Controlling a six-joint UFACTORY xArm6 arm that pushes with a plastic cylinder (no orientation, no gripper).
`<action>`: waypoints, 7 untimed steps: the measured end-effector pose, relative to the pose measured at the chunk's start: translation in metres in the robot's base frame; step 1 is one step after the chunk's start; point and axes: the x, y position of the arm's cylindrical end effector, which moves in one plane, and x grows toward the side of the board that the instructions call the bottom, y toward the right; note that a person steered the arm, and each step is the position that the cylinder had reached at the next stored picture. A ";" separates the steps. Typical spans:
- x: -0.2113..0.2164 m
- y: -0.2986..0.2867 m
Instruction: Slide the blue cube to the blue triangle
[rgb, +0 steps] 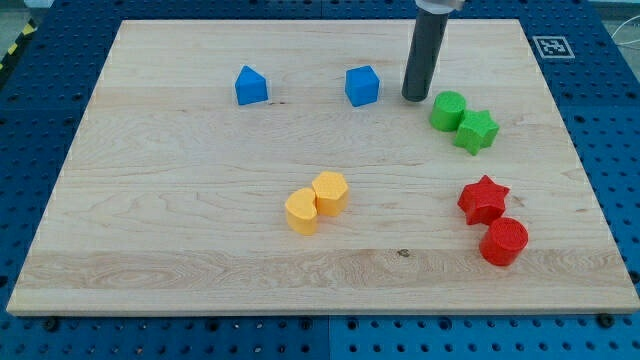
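The blue cube (362, 86) lies on the wooden board near the view's top, right of centre. The blue triangle (251, 86) lies to its left at about the same height, with a clear gap between them. My tip (415, 98) is at the end of the dark rod, just to the right of the blue cube, a small gap apart from it. The tip stands left of the green cylinder.
A green cylinder (447, 110) and a green star (476, 131) touch at the right. A red star (483, 199) and a red cylinder (503, 241) sit lower right. Two yellow blocks (317, 202) touch near the centre. The board's edge (320, 306) runs along the bottom.
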 end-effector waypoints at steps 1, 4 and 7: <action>0.000 -0.022; -0.005 -0.120; -0.014 -0.159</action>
